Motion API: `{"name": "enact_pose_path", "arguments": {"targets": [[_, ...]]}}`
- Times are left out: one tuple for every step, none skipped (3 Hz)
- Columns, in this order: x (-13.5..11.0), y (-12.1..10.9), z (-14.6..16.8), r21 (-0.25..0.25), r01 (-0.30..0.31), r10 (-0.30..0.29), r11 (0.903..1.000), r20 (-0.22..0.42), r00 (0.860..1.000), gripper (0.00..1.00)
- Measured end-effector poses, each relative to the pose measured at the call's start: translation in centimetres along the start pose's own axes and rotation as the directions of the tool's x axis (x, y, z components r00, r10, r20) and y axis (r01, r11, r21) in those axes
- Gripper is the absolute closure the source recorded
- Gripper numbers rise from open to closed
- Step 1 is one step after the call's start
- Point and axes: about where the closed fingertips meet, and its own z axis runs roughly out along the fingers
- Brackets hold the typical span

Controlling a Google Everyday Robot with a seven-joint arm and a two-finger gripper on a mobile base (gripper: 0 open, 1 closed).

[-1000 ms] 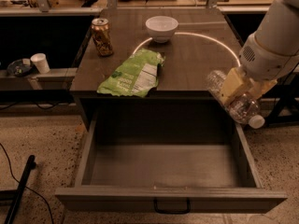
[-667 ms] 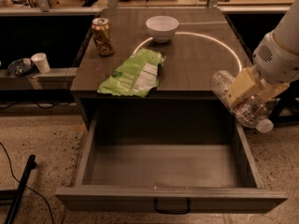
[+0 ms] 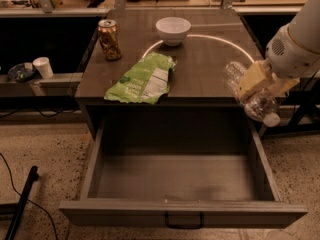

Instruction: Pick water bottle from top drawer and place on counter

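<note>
The clear crinkled water bottle (image 3: 252,96) with a white cap at its lower right end hangs tilted in the air over the counter's front right corner. My gripper (image 3: 256,82) is shut on the water bottle around its middle, with the white arm reaching in from the upper right. The top drawer (image 3: 180,181) is pulled fully open below, with nothing inside; its dark handle (image 3: 184,220) is centred on the front panel. The dark counter (image 3: 210,69) carries a thin white circle line.
On the counter lie a green chip bag (image 3: 142,79), a brown-gold drink can (image 3: 109,39) at the left and a white bowl (image 3: 173,30) at the back. A white cup (image 3: 43,67) stands on a low shelf to the left. A dark pole (image 3: 20,201) lies on the floor.
My gripper has hardly moved the water bottle. The other objects have not moved.
</note>
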Motion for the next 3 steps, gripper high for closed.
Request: {"name": "enact_pose_path", "arguments": {"targets": [[-5.4, 0.0, 0.6, -0.048, 0.023, -0.019, 0.9986, 0.096, 0.995, 1.00], [-10.1, -0.3, 1.8, -0.082, 0.029, -0.018, 0.9962, 0.131, 0.991, 1.00], [-13.9, -1.0, 4.2, -0.094, -0.005, 0.016, 0.9955, 0.117, 0.993, 0.81]]}}
